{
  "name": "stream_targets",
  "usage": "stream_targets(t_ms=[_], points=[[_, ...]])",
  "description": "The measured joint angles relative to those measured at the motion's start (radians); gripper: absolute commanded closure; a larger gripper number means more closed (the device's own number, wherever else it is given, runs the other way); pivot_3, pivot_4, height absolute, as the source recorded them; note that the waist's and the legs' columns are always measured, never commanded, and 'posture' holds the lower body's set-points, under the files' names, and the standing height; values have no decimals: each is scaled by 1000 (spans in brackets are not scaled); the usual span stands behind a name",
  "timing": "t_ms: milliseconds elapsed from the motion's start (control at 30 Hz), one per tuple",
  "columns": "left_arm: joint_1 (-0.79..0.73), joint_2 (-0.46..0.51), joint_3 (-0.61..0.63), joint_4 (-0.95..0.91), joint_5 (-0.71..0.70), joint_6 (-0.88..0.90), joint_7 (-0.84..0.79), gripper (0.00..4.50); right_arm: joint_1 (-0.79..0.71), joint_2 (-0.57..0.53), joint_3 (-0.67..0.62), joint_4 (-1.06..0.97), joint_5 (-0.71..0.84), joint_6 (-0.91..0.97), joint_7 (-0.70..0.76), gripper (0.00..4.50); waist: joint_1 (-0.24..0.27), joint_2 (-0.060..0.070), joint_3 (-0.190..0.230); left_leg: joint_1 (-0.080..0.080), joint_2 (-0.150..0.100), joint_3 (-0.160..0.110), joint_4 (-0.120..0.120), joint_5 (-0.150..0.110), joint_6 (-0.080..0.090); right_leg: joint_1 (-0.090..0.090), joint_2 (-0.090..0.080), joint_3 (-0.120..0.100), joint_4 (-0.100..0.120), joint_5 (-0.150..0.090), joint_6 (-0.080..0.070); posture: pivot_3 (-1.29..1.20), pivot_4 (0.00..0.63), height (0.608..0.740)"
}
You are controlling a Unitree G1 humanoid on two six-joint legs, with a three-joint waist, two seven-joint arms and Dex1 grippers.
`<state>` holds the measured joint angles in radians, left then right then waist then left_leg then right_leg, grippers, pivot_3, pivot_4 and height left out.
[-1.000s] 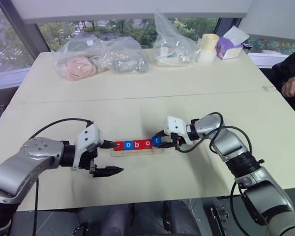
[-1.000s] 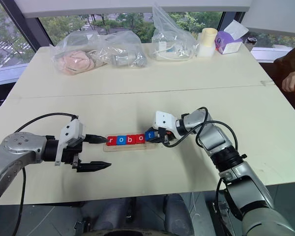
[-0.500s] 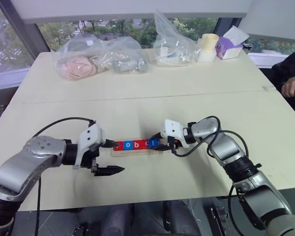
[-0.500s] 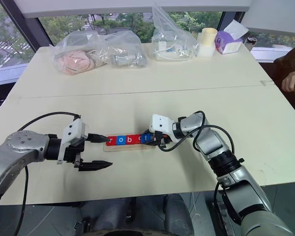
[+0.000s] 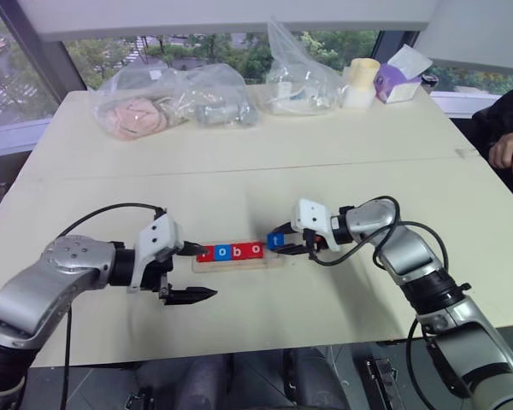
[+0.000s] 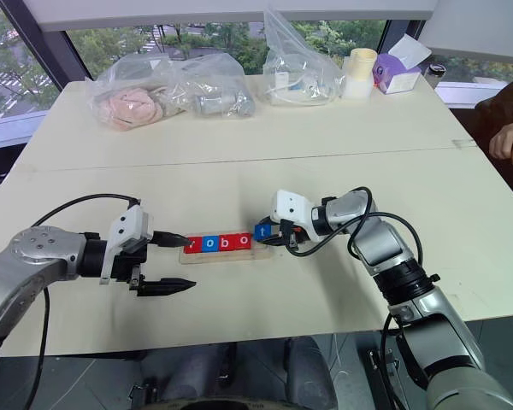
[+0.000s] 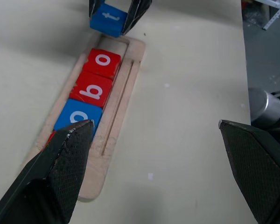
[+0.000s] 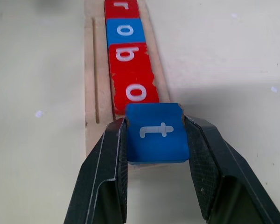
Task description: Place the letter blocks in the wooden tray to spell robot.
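The wooden tray point(image 5: 239, 264) lies mid-table with a red r point(image 5: 207, 253), blue o point(image 5: 223, 252), red b point(image 5: 239, 251) and red o point(image 5: 256, 249) in a row in its slot. My right gripper point(image 5: 280, 246) is shut on the blue t block point(image 8: 156, 128). It holds the block tilted over the tray's right end, just beyond the red o point(image 8: 133, 91). My left gripper point(image 5: 198, 272) stands open at the tray's left end with nothing between its fingers. One fingertip point(image 7: 77, 140) sits over the red r, and the other is off the tray over bare table.
Clear plastic bags point(image 5: 175, 98) with soft items lie along the far side. Beside them are another bag point(image 5: 299, 81), a pale roll point(image 5: 362, 83) and a purple-and-white box point(image 5: 399, 77). A person's hand point(image 5: 506, 154) rests at the table's right edge.
Half a second ago the t block was pressed close against the red o. Now my right gripper has drawn it slightly back to the right and up. The left gripper has stayed put.
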<state>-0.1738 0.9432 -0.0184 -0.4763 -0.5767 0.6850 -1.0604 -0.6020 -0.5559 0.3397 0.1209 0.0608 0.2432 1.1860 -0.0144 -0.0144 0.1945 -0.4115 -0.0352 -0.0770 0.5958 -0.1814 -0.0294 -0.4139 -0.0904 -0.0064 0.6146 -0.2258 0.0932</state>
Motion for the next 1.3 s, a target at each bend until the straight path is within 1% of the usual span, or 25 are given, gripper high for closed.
stream_targets(t_ms=[400, 867, 933, 1000, 1067, 1100, 1200, 1300], points=[[3, -6, 0, 0, 1, 4, 13, 0, 0, 26, 35, 48, -30, -54, -3, 3322, 0, 0, 0, 0, 0, 0, 0, 0, 0, 0, 0, 0, 0, 0, 0, 0, 150, 740], [1, -11, -4, 5, 5, 3, 21, 0, 2, 56, 38, 40, -36, -27, -6, 3322, 0, 0, 0, 0, 0, 0, 0, 0, 0, 0, 0, 0, 0, 0, 0, 0, 150, 740], [-3, -14, -8, 13, 15, 0, 20, 0, 4, 57, 37, 33, -34, -11, -6, 2278, 0, 0, 0, 0, 0, 0, 0, 0, 0, 0, 0, 0, 0, 0, 0, 0, 150, 740], [-10, -15, -8, 27, 24, -4, 20, 0, 11, 60, 37, 27, -27, -2, -8, 1373, 0, 0, 0, 0, 0, 0, 0, 0, 0, 0, 0, 0, 0, 0, 0, 0, 150, 740], [-16, -17, -9, 31, 27, -6, 18, 0, 17, 65, 35, 19, -25, -2, -20, 300, -1, 0, 0, 0, 0, 0, 0, 0, 0, 0, 0, 0, 0, 0, 0, 0, 150, 740], [-18, -19, -9, 33, 30, -9, 18, 0, 17, 66, 35, 18, -25, -1, -26, 32, 0, 0, 0, 0, 0, 0, 0, 0, 0, 0, 0, 0, 0, 0, 0, 0, 150, 740], [-18, -19, -9, 39, 38, -18, 15, 0, 16, 70, 26, 15, -17, 7, -49, 32, 0, 0, 0, 0, 0, 0, 0, 0, 0, 0, 0, 0, 0, 0, 0, 0, 150, 740], [-18, -19, -9, 46, 45, -21, 14, 0, -2, 95, -35, 9, 18, 36, -94, 32, -1, 0, 0, 0, 0, 0, 0, 0, 0, 0, 0, 0, 0, 0, 0, 0, 150, 740]])
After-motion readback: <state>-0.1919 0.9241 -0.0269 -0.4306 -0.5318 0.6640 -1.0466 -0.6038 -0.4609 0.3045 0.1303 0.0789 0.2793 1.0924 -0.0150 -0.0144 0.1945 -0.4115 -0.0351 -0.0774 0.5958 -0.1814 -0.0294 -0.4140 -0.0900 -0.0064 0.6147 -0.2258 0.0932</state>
